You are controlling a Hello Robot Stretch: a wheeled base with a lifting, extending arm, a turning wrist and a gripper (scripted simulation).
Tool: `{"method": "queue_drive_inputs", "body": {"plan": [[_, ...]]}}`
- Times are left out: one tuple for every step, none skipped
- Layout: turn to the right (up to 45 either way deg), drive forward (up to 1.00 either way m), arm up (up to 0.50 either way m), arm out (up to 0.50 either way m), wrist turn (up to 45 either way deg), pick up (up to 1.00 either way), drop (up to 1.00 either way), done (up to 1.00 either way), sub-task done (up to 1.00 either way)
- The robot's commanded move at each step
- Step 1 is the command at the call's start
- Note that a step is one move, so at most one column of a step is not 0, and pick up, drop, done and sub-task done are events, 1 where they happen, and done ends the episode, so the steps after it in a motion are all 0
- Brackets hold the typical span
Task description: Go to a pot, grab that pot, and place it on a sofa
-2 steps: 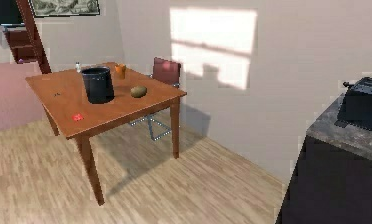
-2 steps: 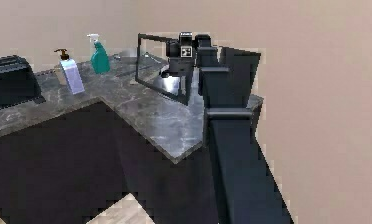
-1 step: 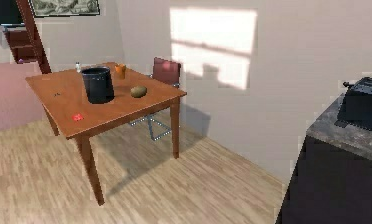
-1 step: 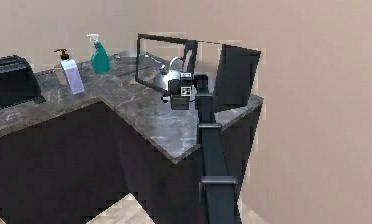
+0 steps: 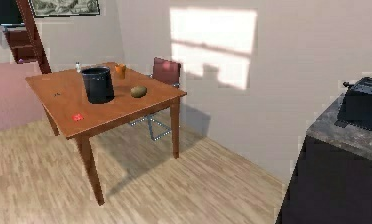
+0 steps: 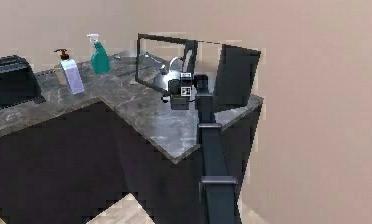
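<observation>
A dark, round pot stands on the wooden table in the forward view's left half, near the table's middle. In the arm side view my arm rises from the bottom edge and reaches over a dark stone counter. My gripper sits at its far end, left of the two white squares, in front of a silvery kettle-like thing on the counter. I cannot tell whether the gripper holds anything.
On the table lie a brownish lump, a small red thing and an orange cup. A red-backed chair stands behind. The counter carries a teal spray bottle, a soap dispenser and a black appliance.
</observation>
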Motion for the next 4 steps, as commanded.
{"method": "queue_drive_inputs", "body": {"plan": [[0.0, 0.0, 0.1, 0.0, 0.0, 0.0, 0.0, 0.0, 0.0], [0.0, 0.0, 0.02, 0.0, 0.0, 0.0, 0.0, 0.0, 0.0], [0.0, 0.0, 0.0, 0.0, -45.0, 0.0, 0.0, 0.0, 0.0], [0.0, 0.0, 0.0, 0.0, -45.0, 0.0, 0.0, 0.0, 0.0]]}}
